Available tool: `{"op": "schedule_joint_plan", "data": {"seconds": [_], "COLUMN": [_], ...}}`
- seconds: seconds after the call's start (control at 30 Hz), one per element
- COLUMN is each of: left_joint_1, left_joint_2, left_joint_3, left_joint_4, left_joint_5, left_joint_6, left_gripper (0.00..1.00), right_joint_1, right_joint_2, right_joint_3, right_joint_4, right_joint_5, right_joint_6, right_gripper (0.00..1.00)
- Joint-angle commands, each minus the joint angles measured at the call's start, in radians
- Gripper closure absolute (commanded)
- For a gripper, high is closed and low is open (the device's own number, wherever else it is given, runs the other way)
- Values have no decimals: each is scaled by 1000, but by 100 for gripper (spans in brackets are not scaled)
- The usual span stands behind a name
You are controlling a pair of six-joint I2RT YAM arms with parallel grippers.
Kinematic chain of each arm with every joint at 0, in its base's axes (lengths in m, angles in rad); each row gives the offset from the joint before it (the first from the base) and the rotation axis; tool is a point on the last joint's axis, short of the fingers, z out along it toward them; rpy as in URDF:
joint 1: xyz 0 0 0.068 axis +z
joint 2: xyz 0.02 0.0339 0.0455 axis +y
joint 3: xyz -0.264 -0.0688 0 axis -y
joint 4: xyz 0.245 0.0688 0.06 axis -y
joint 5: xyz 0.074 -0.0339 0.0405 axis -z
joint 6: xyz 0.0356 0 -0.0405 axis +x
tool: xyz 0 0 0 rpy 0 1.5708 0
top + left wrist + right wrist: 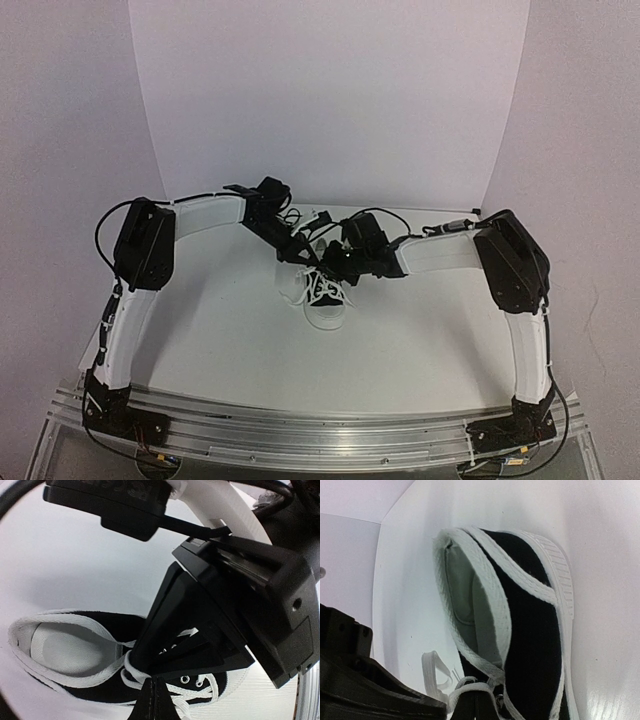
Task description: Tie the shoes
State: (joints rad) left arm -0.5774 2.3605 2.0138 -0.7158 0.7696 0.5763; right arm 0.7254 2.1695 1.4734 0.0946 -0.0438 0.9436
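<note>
Where the smooth white table (pixel 220 340) leaves the arm bases, the black canvas sneaker (pixel 326 306) lies mid-table, rubber toe nearest and long axis near-to-far, while over it the left gripper (pixel 149 690) and right gripper (pixel 471 702) are both pinched onto its flat woven laces (pixel 312 285).

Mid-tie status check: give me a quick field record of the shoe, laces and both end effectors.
sneaker: upright on the table, toe toward the near edge
laces: loose, one loop lying on the table beside the sneaker
left end effector: at the laces, fingers together
right end effector: at the laces, fingers together
lace actually pinched: cannot confirm
</note>
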Motion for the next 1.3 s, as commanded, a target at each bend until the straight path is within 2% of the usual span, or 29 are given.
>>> {"op": "schedule_joint_plan", "data": {"seconds": [0.0,0.17,0.4,0.7,0.83,1.27], "left_joint_1": [-6,-4,5,5,5,-5], "left_joint_2": [-61,-41,-11,-9,-8,-18], "left_joint_3": [-31,-47,-133,-213,-236,-263], "left_joint_4": [8,27,159,233,246,271], "left_joint_5": [44,68,80,82,76,73], "left_joint_6": [-16,-67,-194,-221,-219,-204], "left_gripper": [100,100,100,100,100,100], "right_joint_1": [-3,-11,-24,-24,-24,-24], "right_joint_2": [30,53,85,62,45,-91], "right_joint_3": [62,22,-50,-109,-110,-174], "right_joint_4": [18,102,296,388,392,264], "right_joint_5": [37,19,-5,-9,-46,-56], "right_joint_6": [3,52,93,78,86,156], "right_gripper": [100,100,100,99,90,85]}}
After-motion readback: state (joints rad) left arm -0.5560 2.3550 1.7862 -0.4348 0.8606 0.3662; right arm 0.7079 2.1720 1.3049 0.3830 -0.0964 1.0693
